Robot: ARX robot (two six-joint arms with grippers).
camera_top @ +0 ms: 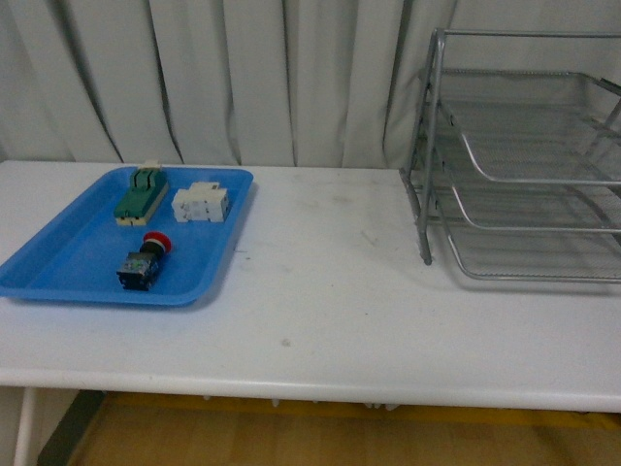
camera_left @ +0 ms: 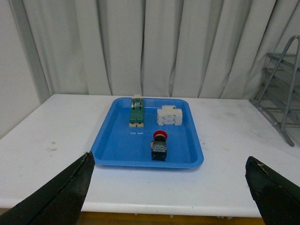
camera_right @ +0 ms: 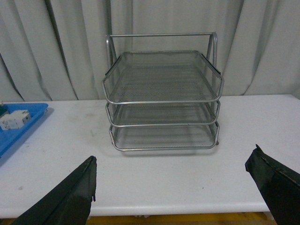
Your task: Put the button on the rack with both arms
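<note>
The button (camera_top: 144, 260), with a red cap and a black-and-blue body, lies in the blue tray (camera_top: 58, 267) at the table's left; it also shows in the left wrist view (camera_left: 159, 146). The silver wire-mesh rack (camera_top: 524, 165) stands at the table's right and shows whole in the right wrist view (camera_right: 163, 98). My left gripper (camera_left: 168, 192) is open and empty, back from the table's front edge, facing the tray. My right gripper (camera_right: 171, 192) is open and empty, back from the front edge, facing the rack. Neither arm shows in the front view.
A green-and-cream switch block (camera_top: 141, 194) and a white terminal block (camera_top: 201, 204) lie at the far end of the blue tray. Grey curtains hang behind the white table (camera_top: 320, 301). The tray's corner shows in the right wrist view (camera_right: 18, 129).
</note>
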